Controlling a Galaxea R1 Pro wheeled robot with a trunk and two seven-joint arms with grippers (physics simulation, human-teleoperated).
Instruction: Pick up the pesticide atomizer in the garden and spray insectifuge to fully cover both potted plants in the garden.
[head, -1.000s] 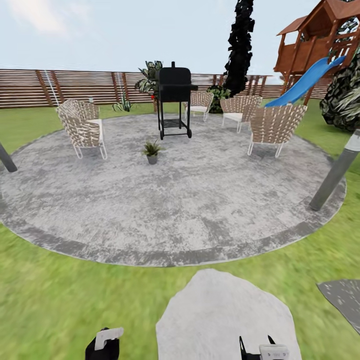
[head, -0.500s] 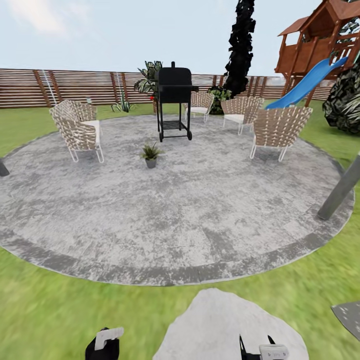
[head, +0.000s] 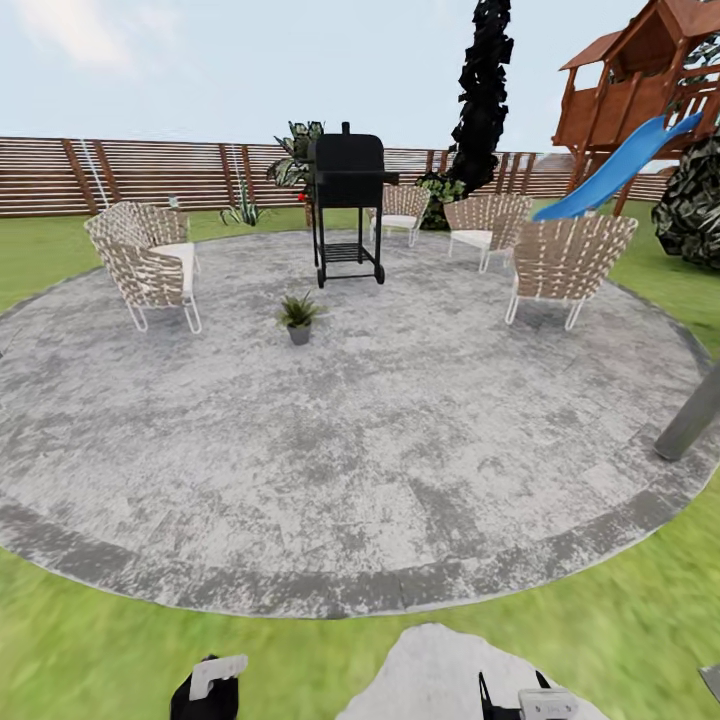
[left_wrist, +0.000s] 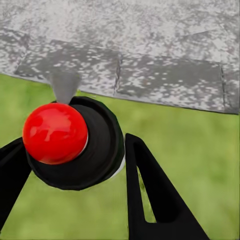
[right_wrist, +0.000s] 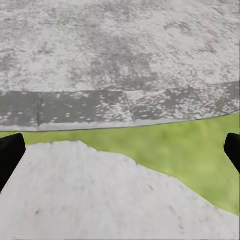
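pesticide atomizer (left_wrist: 100, 150) | gripped between left jaws; right jaws spread wide above stepping stone (right_wrist: 75, 195)

Black wedge-shaped fingers (left_wrist: 150, 195); white-capped black wrists (head: 215, 680).

view: camera advances toward round patio (head: 360, 450) | patio edge sits lower in head view | stepping stone (head: 450, 680) slides mostly under bottom edge | grey post (head: 692, 418) shifts right, chairs spread outward
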